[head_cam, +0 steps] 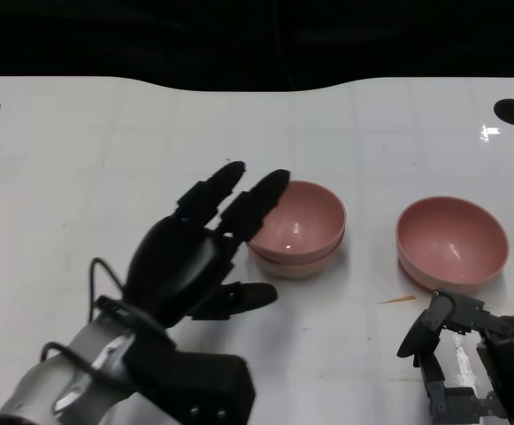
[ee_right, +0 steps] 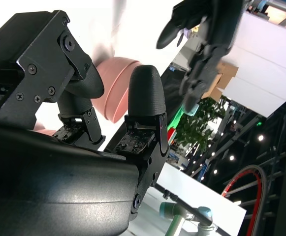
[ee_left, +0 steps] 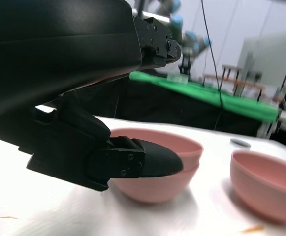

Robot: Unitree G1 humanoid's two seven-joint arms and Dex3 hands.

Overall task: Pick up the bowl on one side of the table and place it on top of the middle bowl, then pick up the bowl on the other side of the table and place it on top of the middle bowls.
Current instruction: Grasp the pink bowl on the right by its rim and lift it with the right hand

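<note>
Left robot hand hovers, fingers spread, beside stacked pink bowls.

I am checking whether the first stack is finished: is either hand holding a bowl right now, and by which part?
Nothing is held. The left hand hovers open beside the stacked middle bowls; the right hand sits nearly closed short of the right bowl.

Landmark: stacked middle bowls. Left hand crowds their left rim, fingers spread, holding nothing. Right of the stack, a bare gap, then the single bowl, apart. Right hand sits just in front of that bowl. Table behind the stack open.
</note>
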